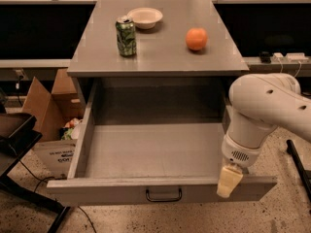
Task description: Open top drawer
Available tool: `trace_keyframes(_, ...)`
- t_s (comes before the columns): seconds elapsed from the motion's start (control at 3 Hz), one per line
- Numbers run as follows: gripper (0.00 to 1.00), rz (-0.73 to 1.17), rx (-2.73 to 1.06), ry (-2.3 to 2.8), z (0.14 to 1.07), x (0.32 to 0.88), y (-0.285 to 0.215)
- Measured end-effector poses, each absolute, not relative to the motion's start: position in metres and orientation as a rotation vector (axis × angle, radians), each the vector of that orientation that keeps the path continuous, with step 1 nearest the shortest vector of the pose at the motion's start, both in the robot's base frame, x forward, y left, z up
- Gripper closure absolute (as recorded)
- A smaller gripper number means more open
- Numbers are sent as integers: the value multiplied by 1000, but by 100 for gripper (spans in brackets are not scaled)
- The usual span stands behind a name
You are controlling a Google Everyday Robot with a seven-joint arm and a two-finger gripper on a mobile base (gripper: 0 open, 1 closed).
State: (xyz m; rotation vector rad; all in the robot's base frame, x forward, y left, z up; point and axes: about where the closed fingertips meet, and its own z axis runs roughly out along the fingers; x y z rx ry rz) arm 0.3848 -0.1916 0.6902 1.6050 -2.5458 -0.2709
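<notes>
The top drawer [150, 147] is a deep grey box pulled far out of the grey cabinet, and nothing lies inside it. Its flat front [107, 191] faces me with a small dark loop handle [164, 195] at the middle. My gripper [229, 181] hangs from the white arm [265, 110] over the right end of the drawer front, right of the handle and apart from it. Its pale yellowish tip shows below its white body. The two lower drawers are out of view.
On the cabinet top [160, 57] stand a green can [126, 36], a white bowl [145, 17] and an orange [196, 39]. An open cardboard box [46, 113] sits on the floor at the left. A dark stand [17, 140] is at the far left.
</notes>
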Motion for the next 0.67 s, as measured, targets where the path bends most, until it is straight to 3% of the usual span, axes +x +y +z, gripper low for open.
trace_keyframes(0.33, 0, -238, 1730, -2579, 745, 382, -180)
trace_keyframes(0.67, 0, -111, 1802, -2570, 818, 366, -162)
